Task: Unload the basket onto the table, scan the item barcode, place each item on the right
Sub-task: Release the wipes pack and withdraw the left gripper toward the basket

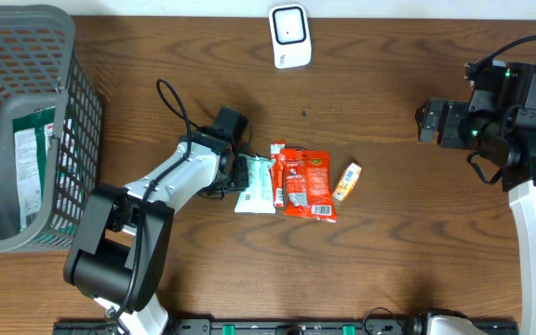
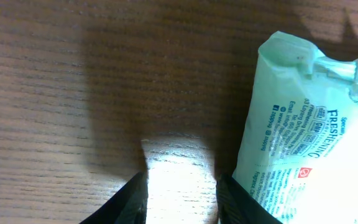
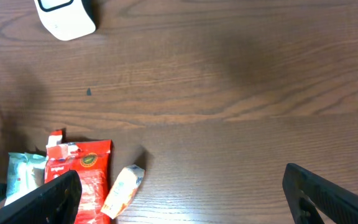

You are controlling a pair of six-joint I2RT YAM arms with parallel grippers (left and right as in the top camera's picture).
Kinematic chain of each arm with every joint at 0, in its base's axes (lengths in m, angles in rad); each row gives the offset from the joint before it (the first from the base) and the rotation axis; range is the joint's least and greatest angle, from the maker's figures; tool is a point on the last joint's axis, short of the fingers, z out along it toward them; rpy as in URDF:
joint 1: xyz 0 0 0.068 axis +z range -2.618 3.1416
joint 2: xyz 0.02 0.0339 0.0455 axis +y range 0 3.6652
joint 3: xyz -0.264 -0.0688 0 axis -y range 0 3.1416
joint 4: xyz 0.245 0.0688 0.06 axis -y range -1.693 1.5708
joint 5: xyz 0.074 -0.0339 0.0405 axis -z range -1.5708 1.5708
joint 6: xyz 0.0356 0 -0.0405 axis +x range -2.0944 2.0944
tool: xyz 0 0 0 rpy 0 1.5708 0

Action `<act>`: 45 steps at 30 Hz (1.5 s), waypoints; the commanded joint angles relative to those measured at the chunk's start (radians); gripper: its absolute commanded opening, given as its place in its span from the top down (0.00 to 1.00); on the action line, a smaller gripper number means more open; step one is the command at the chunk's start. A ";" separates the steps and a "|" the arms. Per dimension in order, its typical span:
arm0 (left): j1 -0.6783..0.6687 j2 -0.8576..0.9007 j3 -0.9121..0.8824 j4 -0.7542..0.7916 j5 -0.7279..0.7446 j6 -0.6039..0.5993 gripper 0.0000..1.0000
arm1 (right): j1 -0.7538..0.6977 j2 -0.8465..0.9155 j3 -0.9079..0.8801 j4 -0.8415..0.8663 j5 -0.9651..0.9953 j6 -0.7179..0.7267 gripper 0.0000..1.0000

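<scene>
The wipes pack (image 1: 257, 184), pale green and lying flat on the tabletop (image 1: 389, 242), touches the left edge of the red snack packet (image 1: 307, 183). It is not in hand, though the left fingers (image 2: 128, 202) are down at its side farthest from that packet. Those fingers stand a narrow way apart with only bare wood between them. The pack sits just beside one of them, not between them, so nothing is held. The right fingers (image 3: 42, 200) are spread wide and empty, well apart from the red snack packet on its right, beyond the small orange sachet (image 1: 346, 181) lying just beside it. The scanner (image 1: 289, 35) stands well beyond the packet toward the far edge, and the basket (image 1: 82, 121) is far off to its left. By its look the pack is light, soft film over a yielding stack, so it will likely sag, and the slick wrap gives little bite. A gentle grip across the narrow width near the middle, or on the crimped end seal, would probably hold best. Small print shows on the wrap, but I cannot make out a barcode, so the hold should leave the broad faces clear to turn toward the scanner.
</scene>
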 commanded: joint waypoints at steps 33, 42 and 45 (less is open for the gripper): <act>0.007 -0.296 0.084 -0.162 0.020 0.019 0.75 | -0.004 -0.007 0.016 -0.001 -0.002 0.009 0.01; 0.103 -0.341 0.565 -0.516 -0.187 0.125 0.93 | -0.004 -0.007 0.016 -0.001 -0.002 0.009 0.01; 0.175 -0.341 0.730 -0.592 -0.344 0.158 0.93 | -0.004 -0.007 0.016 -0.001 -0.002 0.009 0.01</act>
